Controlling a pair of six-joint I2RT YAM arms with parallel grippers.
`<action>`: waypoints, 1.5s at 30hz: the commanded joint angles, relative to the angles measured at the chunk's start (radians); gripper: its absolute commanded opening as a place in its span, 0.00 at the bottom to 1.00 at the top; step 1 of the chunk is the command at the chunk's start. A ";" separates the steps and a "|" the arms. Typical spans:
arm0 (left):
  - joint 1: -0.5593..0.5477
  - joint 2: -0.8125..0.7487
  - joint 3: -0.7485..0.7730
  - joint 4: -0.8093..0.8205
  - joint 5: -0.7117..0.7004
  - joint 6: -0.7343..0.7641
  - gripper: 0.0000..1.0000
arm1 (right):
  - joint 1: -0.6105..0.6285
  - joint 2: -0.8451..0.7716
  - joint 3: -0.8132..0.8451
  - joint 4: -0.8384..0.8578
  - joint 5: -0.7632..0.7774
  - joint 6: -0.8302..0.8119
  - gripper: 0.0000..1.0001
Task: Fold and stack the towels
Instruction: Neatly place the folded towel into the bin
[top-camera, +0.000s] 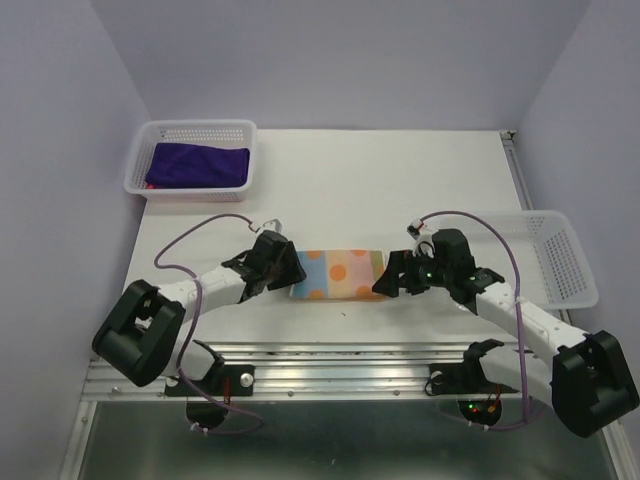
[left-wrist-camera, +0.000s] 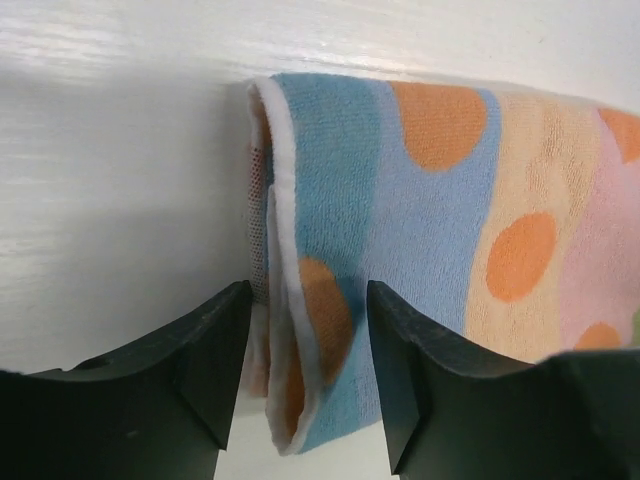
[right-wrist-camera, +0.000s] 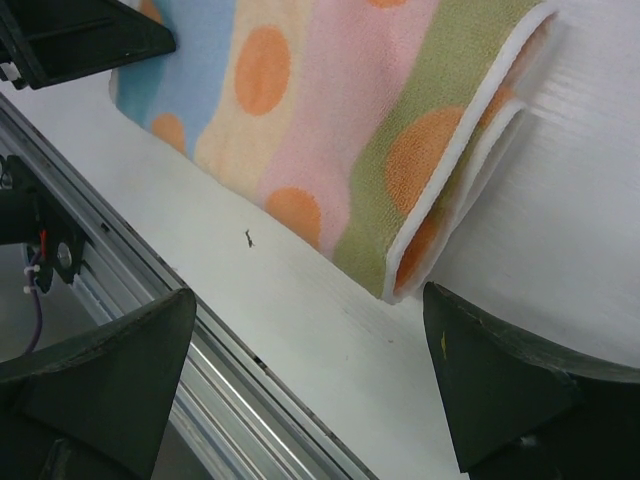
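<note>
A folded towel (top-camera: 338, 273), striped light blue, peach, pink and green with orange dots, lies flat near the table's front edge. My left gripper (top-camera: 292, 272) is at the towel's left end. In the left wrist view its jaws (left-wrist-camera: 308, 290) stand apart astride the towel's (left-wrist-camera: 430, 200) folded near-left corner, with the towel running on under the right jaw. My right gripper (top-camera: 385, 280) is at the right end, open wide (right-wrist-camera: 308, 295) over bare table, and the towel's (right-wrist-camera: 330, 130) green corner lies just beyond its fingertips. A dark purple towel (top-camera: 198, 165) lies in the far-left basket.
The white mesh basket (top-camera: 200, 127) holding the purple towel stands at the back left. Another white mesh basket (top-camera: 575, 290) stands at the right edge with nothing showing in it. A metal rail (top-camera: 320, 365) runs along the table's near edge. Walls close in on both sides.
</note>
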 joint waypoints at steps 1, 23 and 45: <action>-0.044 0.075 0.054 -0.050 -0.044 0.044 0.60 | 0.009 -0.030 0.052 0.013 -0.008 -0.017 1.00; -0.075 0.492 0.738 -0.318 -0.600 0.502 0.00 | 0.009 -0.128 0.007 0.041 0.122 0.015 1.00; 0.279 0.781 1.657 -0.536 -0.718 1.120 0.00 | 0.009 -0.088 0.004 0.024 0.260 0.024 1.00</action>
